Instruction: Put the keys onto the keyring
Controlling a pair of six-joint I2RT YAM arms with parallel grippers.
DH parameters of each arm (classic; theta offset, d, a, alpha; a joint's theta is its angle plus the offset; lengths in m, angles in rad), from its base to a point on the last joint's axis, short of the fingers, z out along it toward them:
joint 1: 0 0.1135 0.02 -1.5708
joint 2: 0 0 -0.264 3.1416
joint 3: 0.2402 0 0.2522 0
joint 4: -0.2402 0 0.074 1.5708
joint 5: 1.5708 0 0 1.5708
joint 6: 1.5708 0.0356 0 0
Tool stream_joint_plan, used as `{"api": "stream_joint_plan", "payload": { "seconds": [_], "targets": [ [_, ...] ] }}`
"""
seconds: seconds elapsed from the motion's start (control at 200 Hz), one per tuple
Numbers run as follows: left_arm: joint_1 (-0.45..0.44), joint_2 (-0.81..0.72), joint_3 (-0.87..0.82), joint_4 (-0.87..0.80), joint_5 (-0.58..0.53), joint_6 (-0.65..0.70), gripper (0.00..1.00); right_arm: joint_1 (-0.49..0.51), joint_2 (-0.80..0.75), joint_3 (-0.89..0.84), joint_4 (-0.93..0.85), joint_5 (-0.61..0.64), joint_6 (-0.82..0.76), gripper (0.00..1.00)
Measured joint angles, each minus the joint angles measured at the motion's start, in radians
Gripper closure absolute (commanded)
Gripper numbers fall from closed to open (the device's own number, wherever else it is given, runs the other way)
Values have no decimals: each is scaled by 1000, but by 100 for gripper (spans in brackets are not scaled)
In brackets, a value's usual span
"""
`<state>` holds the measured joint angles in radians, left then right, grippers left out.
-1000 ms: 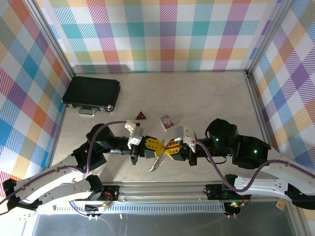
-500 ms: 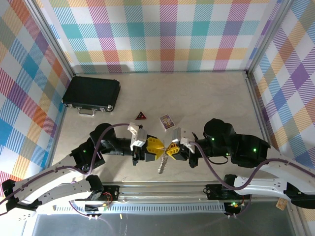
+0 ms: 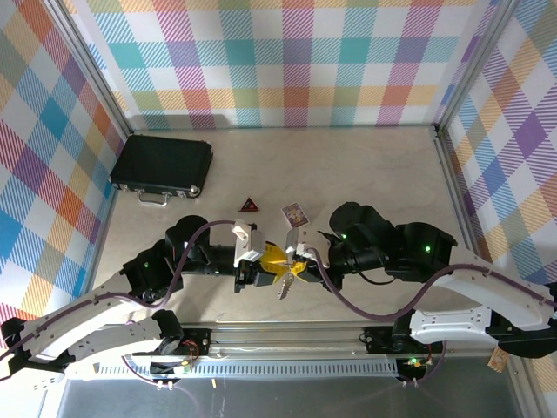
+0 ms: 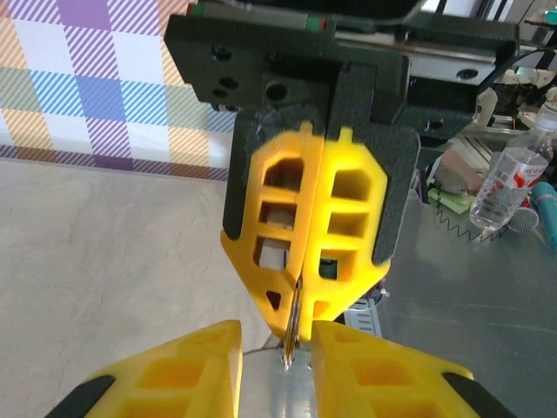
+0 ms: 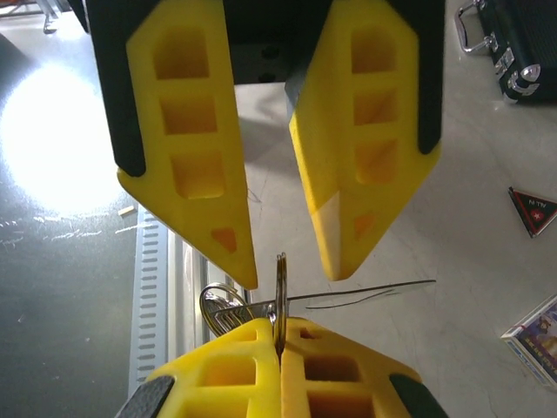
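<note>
The silvery keyring (image 5: pixel 280 280) stands edge-on, and my right gripper (image 5: pixel 280 335) is shut on its lower part. Curved silvery pieces (image 5: pixel 219 306) hang from it on the left; I cannot make out a black-headed key. My left gripper (image 5: pixel 291 277) is open, its two yellow fingers straddling the ring's free edge without touching it. The left wrist view shows the same: my left gripper (image 4: pixel 278 370) open at the bottom, the right gripper (image 4: pixel 302 261) shut on the thin ring (image 4: pixel 293 335). From above, both grippers meet tip to tip, left (image 3: pixel 270 259) and right (image 3: pixel 298 259), with the keyring (image 3: pixel 284 286) dangling below them.
A black case (image 3: pixel 162 165) lies at the far left. The red-and-black triangle (image 3: pixel 251 205) and the small purple card (image 3: pixel 295 215) lie just beyond the grippers. A thin wire (image 5: pixel 374 292) lies on the table. The metal rail (image 3: pixel 287 336) runs along the near edge.
My right arm has swung left and brought the keyring between my left gripper's fingers. The two grippers now meet tip to tip, and the dangling metal has shifted slightly right.
</note>
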<state>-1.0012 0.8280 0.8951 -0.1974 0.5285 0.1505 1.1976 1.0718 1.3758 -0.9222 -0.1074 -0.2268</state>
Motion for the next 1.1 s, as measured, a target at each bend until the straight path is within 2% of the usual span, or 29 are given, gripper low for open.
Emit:
{"api": "stream_joint_plan", "payload": {
  "seconds": [0.235,0.46,0.575,0.725,0.835,0.96,1.1],
  "targets": [
    [0,26,16,-16,3,4,77,0,6,6,-28,-5,-8,100],
    [0,42,16,-11,30,1,89,0,6,6,-29,-1,-14,100],
    [-1,42,16,-13,41,-3,100,0,5,6,-31,-1,-14,100],
    [-1,41,16,-7,50,-4,100,0,1,6,-29,-2,-14,100],
    [-1,34,14,26,59,-24,100,0,-19,-1,-3,-3,-5,87],
    [-1,19,2,101,79,-65,100,0,-79,-56,87,-10,22,64],
    [-1,7,-10,182,98,-103,100,0,-158,-133,202,-13,64,62]
  ]
}}
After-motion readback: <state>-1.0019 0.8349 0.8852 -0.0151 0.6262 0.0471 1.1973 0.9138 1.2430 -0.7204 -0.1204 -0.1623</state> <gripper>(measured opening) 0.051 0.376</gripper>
